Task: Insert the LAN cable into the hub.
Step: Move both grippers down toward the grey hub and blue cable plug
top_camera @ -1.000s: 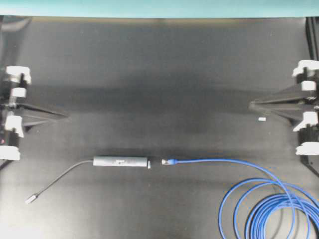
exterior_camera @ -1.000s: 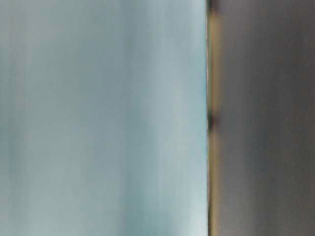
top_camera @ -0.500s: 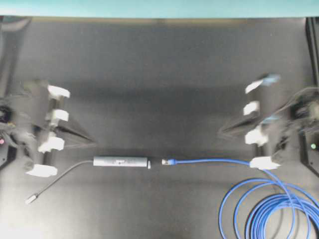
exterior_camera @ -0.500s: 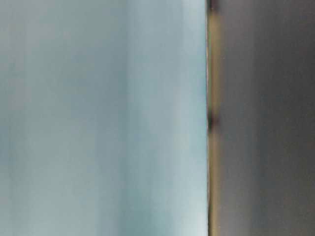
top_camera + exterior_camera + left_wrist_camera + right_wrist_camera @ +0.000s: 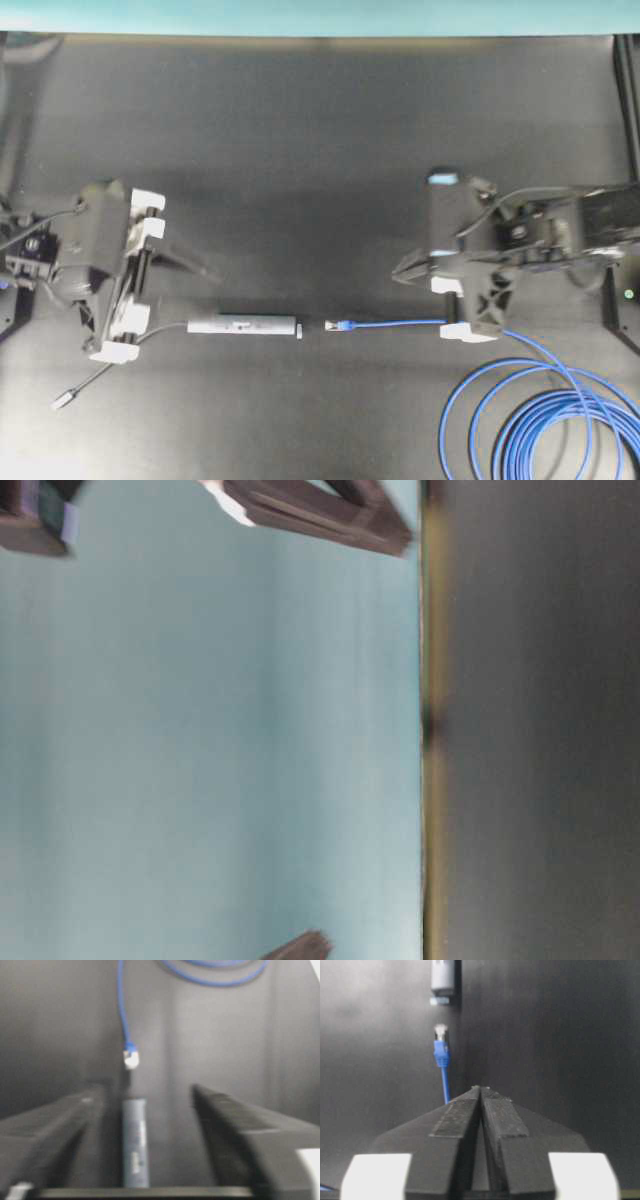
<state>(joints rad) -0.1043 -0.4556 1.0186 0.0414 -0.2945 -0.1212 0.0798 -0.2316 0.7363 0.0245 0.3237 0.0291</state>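
Blue cable (image 5: pixel 400 323) lies unplugged, its plug (image 5: pixel 440 1035) just short of the hub (image 5: pixel 243 325); we judge nothing is joined yet. Our left gripper (image 5: pixel 145 1125) is spread wide with the hub between its fingers, untouched. Our right gripper (image 5: pixel 480 1095) is pressed together, empty, the plug ahead of its tips. Both grasps and the insertion remain.
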